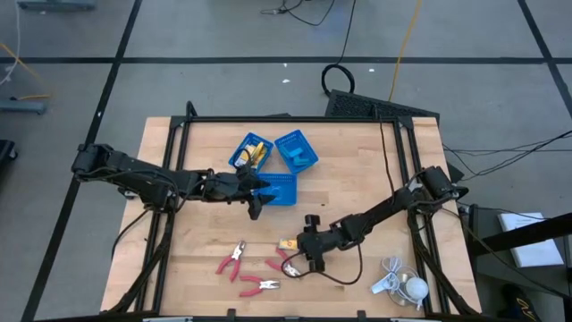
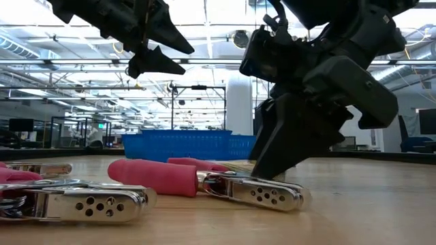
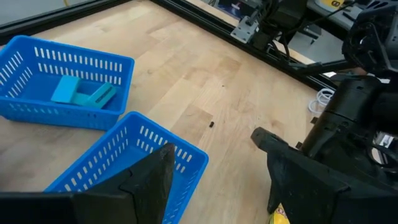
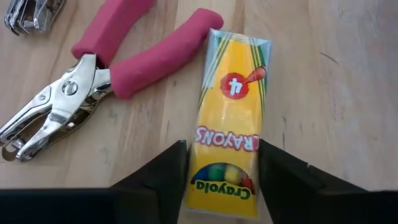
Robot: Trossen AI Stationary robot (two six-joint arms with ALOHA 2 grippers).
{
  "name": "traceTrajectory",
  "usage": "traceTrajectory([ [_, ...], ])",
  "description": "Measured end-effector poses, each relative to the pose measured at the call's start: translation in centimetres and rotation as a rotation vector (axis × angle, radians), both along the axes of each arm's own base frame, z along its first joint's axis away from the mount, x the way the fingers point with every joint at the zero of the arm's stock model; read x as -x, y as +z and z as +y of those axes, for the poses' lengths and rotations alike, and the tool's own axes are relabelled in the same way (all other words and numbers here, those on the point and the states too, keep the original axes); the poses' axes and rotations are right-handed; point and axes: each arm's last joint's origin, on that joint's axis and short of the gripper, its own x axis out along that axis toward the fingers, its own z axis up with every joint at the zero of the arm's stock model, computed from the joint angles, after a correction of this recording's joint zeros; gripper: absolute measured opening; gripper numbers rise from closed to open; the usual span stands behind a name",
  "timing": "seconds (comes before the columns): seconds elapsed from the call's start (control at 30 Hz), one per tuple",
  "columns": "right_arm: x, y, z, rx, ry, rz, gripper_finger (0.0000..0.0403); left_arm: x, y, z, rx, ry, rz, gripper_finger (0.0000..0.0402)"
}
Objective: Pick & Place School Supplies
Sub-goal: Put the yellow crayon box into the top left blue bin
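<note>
A yellow crayon packet (image 4: 229, 118) lies flat on the table between my right gripper's (image 4: 222, 155) fingers; in the high view the packet (image 1: 288, 243) is near the table's near edge. Three red-handled pliers (image 1: 232, 259) (image 1: 260, 286) (image 1: 280, 263) lie beside it, one right next to the packet (image 4: 93, 74). My left gripper (image 3: 211, 146) is open and holds nothing, hovering over the corner of the nearest blue tray (image 1: 281, 190). Light-blue pieces (image 3: 84, 93) lie in a farther tray (image 1: 297, 149), and yellow packets (image 1: 253, 154) lie in a third tray. My right gripper pinches the crayon packet by its window end (image 4: 221, 177), one finger (image 4: 165, 180) on each long side. The fingers come from above, pointing down, and lie across the packet. The packet lies flat on the table.
The three blue trays stand together toward the far middle of the table. A white corded gadget (image 1: 400, 284) lies at the near right corner, with a black cable (image 1: 335, 277) trailing near the right gripper. Bare wood shows on the right (image 1: 357, 174) and the near left.
</note>
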Motion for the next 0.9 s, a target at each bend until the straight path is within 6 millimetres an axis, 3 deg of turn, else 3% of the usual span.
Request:
traceTrajectory([
  [0.17, -0.3, 0.1, -0.4, 0.087, 0.032, -0.032, 0.0142, 0.0, 0.1, 0.0, 0.011, 0.004, -0.009, 0.0255],
  [0.33, 0.3, 1.5, -1.0, 0.248, 0.050, -0.043, 0.0137, -0.1, 0.2, 0.0, 0.035, 0.014, -0.025, 0.0255],
  [0.7, 2.1, 9.8, -3.8, 0.681, -0.169, -0.219, 0.0136, -0.4, 0.9, 0.4, 0.121, 0.062, -0.126, 0.0255],
  [0.9, 1.0, 11.8, -5.8, 0.720, -0.197, -0.313, 0.0135, -0.5, 1.0, 1.2, 0.119, 0.087, -0.139, 0.0255],
])
